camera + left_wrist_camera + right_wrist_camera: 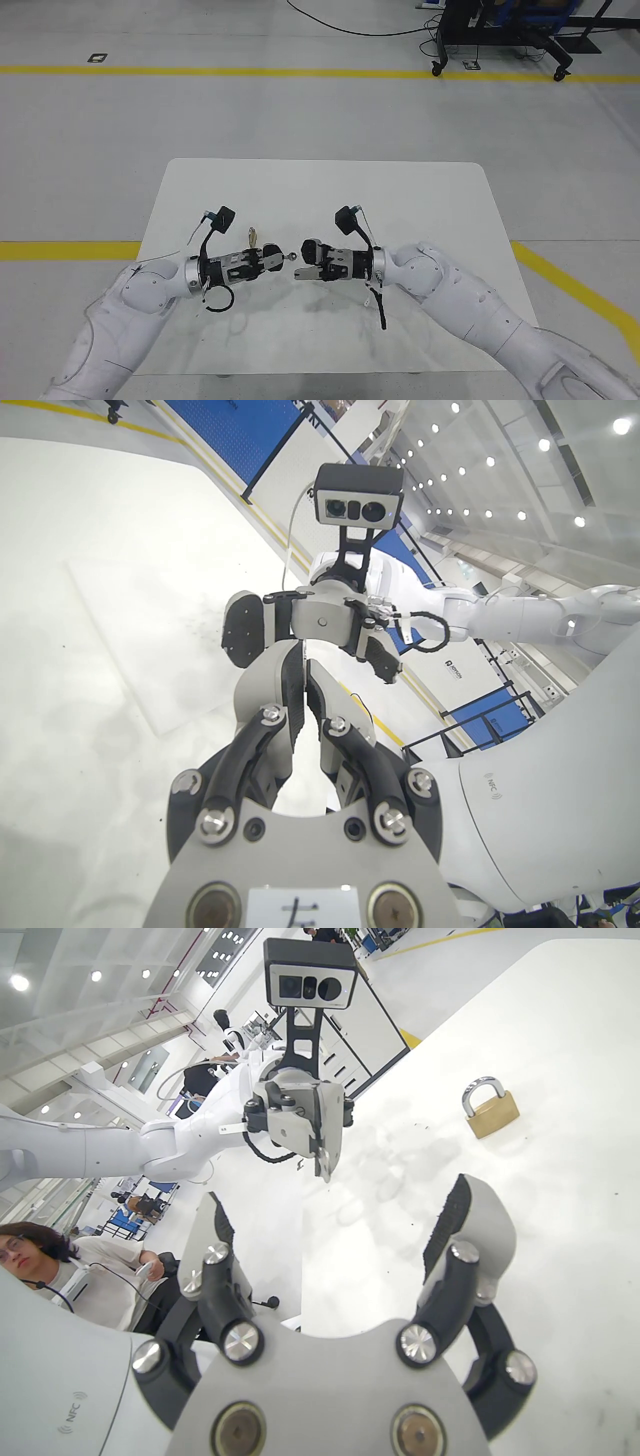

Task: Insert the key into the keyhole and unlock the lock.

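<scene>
A brass padlock with a silver shackle lies on the white table; in the top view the padlock sits just behind the left gripper. My left gripper is shut on a small silver key, whose round head points toward the right gripper. My right gripper is open with nothing between its fingers. It faces the left gripper a short gap away, above the table's middle. Both hang above the surface, the right gripper level with the key.
The table's near edge lies close under both forearms. Bare tabletop stretches behind and to the right of the grippers. A black wheeled stand is far off on the floor.
</scene>
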Robot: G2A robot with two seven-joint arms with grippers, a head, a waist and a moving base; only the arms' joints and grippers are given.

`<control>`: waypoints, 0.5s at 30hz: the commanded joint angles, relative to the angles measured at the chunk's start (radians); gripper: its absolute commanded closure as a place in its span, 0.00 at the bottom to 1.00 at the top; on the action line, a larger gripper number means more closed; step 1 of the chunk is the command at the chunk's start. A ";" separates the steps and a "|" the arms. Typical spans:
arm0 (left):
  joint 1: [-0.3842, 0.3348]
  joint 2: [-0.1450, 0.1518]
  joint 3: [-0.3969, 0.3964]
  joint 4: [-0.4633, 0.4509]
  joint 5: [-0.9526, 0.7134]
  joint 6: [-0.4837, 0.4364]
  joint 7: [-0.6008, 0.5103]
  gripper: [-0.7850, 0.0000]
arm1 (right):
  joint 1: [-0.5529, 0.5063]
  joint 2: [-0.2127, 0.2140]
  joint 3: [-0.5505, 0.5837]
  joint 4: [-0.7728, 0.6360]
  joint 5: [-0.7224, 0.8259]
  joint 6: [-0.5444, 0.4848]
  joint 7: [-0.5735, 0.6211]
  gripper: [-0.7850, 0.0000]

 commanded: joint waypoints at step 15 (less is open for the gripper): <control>-0.017 0.001 0.019 0.006 0.008 -0.004 -0.028 1.00 | -0.021 -0.010 0.029 -0.017 -0.002 0.029 0.036 0.78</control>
